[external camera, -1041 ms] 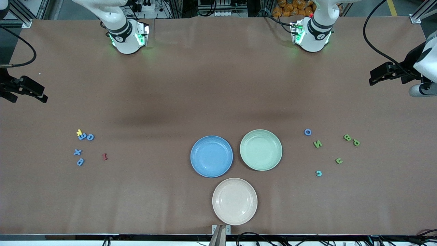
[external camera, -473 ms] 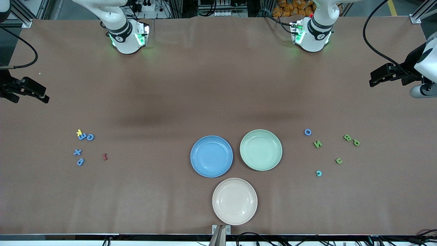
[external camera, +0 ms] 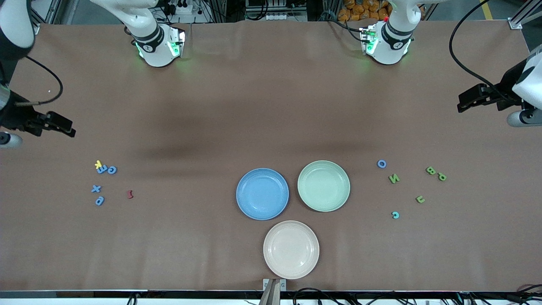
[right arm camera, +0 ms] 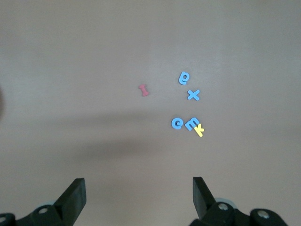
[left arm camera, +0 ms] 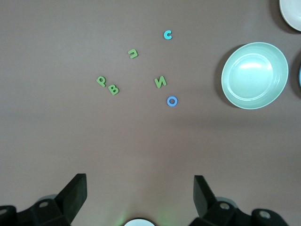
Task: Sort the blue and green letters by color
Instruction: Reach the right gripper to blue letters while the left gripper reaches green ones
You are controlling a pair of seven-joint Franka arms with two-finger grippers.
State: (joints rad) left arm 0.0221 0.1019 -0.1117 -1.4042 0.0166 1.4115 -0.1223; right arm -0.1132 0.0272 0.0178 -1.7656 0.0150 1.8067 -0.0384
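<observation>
A: Right pincer (external camera: 70,131) has slid inward from the frame's left edge since the earlier frame, now lower and closer to the blue cluster. Left pincer (external camera: 461,103) barely shifted, at the right edge.

B: Pincer states?

A: Both spread wide, holding nothing. Right wrist view shows the two fingers (right arm camera: 75,195) apart with bare table (external camera: 254,106) between; left wrist view the same.

B: Letters?

A: Blue letters (external camera: 103,182) sit mid-left of the front view, four of them, a yellow K (external camera: 98,164) touching one, a dark red letter (external camera: 130,194) just beside the group. Green letters (external camera: 431,170) are scattered mid-right, with a blue O (external camera: 381,163) and a teal C (external camera: 395,214) mixed in. Blue plate (external camera: 262,214), green plate (external camera: 324,207) and beige plate (external camera: 291,273) all empty at lower centre.

B: Key relation?

A: Blue cluster lies below and slightly right of the right pincer in the front view; that arm is clearly nearer. My guess: it drops onto the top pair first, and the K crowding the blue E (right arm camera: 190,124) may get snagged.
</observation>
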